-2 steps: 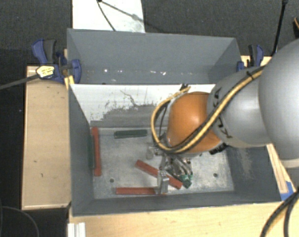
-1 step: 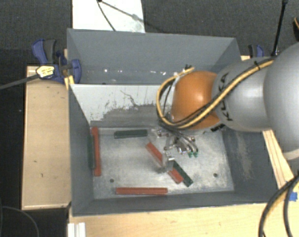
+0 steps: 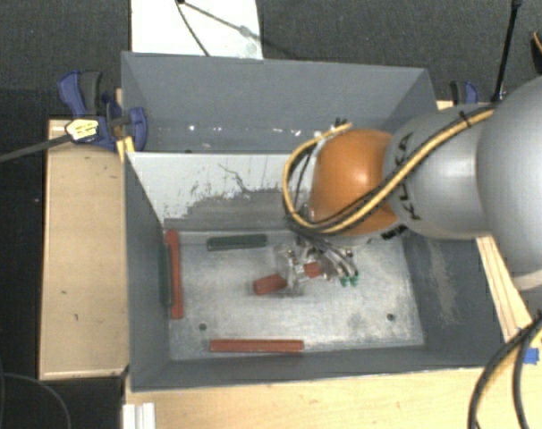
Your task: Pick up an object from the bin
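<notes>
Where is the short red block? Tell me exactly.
In the camera view the short red block lies near the bin floor's middle, just left of the pincer and below the dark green bar.

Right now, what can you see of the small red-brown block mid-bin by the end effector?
The small red-brown block is short and stubby, matte, with no markings visible. It lies flat on the bin floor near the centre, long side roughly left-right. Its right end is next to the end effector; contact cannot be told. No other thing touches it.
</notes>
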Motion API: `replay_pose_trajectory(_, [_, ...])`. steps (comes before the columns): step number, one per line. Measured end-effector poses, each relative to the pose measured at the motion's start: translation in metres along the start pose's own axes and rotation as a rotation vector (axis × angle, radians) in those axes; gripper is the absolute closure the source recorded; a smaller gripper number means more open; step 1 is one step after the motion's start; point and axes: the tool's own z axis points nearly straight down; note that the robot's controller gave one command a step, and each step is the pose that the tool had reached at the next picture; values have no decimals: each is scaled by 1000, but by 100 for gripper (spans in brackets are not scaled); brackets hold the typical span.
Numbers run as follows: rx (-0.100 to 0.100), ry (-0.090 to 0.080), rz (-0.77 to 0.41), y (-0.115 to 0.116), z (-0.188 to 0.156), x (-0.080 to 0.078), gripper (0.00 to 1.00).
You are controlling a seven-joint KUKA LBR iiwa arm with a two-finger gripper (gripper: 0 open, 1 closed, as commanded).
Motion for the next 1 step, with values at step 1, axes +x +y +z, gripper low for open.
replay_pose_trajectory(1, [1, -8, 72, -1, -153, 17, 100])
